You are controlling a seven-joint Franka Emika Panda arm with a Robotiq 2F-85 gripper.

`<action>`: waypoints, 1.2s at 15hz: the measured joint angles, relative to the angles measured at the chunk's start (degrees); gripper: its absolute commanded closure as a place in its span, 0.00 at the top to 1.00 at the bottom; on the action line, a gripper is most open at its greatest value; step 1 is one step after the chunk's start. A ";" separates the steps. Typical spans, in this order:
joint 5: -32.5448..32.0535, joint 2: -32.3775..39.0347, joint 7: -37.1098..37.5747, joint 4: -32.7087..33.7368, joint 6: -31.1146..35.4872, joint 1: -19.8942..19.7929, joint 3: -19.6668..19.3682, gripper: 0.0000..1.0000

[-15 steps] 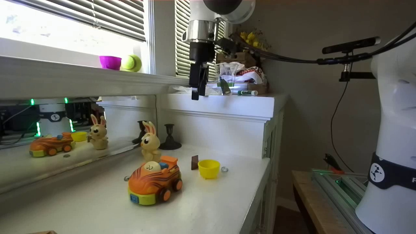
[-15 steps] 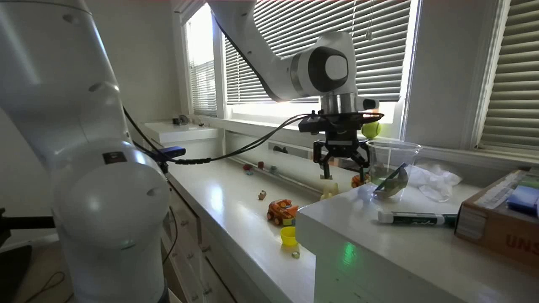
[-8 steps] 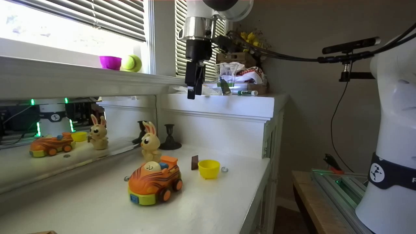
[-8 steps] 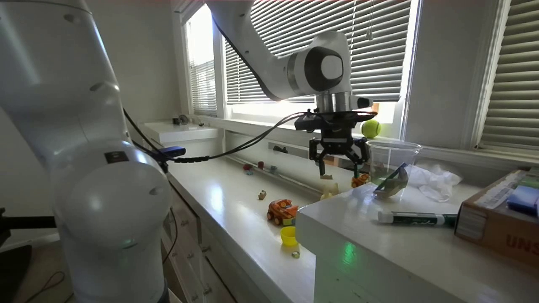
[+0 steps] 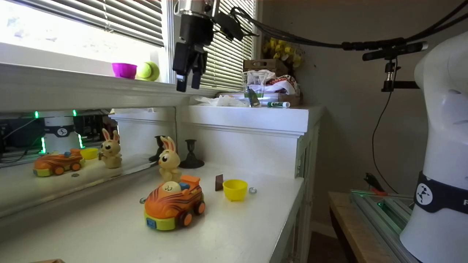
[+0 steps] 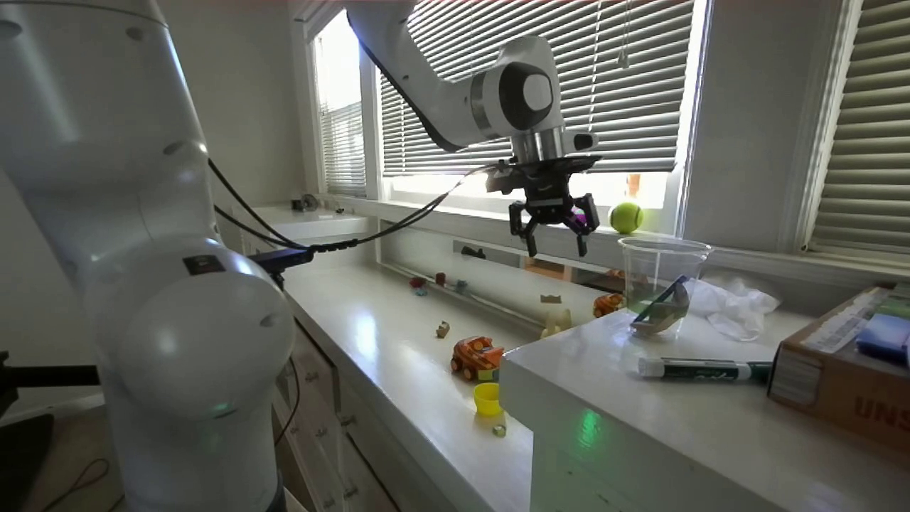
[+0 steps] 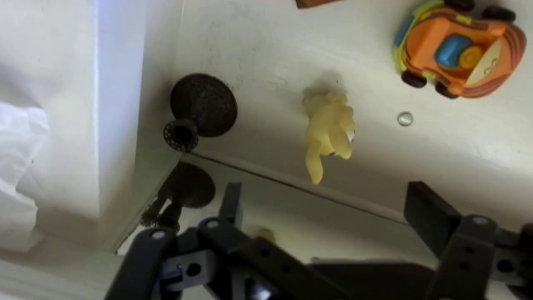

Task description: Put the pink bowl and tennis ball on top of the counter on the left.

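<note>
The pink bowl (image 5: 124, 70) stands upright on the white window ledge. The tennis ball (image 5: 148, 71) sits right beside it. In an exterior view the ball (image 6: 625, 217) shows fully, and the bowl (image 6: 579, 215) shows only in part behind a gripper finger. Both are out of the wrist view. The counter (image 5: 234, 230) lies below the ledge, with a mirrored back wall. My gripper (image 5: 188, 86) is open and empty, pointing down near ledge height; in that view it appears left of the ball. Its spread fingers show in an exterior view (image 6: 557, 250) and the wrist view (image 7: 325, 196).
On the counter stand the orange toy car (image 5: 173, 204), a rabbit figure (image 5: 169, 160), a yellow cup (image 5: 235, 190) and a dark candle holder (image 5: 191, 155). The window ledge (image 5: 73, 80) is higher. A clear plastic cup (image 6: 661, 277) and a marker (image 6: 704, 368) lie on the raised end block.
My gripper has moved up and to the left in both exterior views, tilting slightly, and it stays open. The bowl and ball have not moved.
</note>
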 measured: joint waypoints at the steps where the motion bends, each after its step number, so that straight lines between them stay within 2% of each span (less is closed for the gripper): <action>1: -0.25 0.64 1.20 1.56 0.46 0.06 0.69 1.00; 5: -1.17 3.95 4.90 8.39 1.27 0.16 2.42 1.00; 10: -2.80 8.29 8.91 15.97 1.28 0.30 2.69 1.00; 18: -2.40 14.39 9.17 22.61 1.26 0.69 2.46 1.00</action>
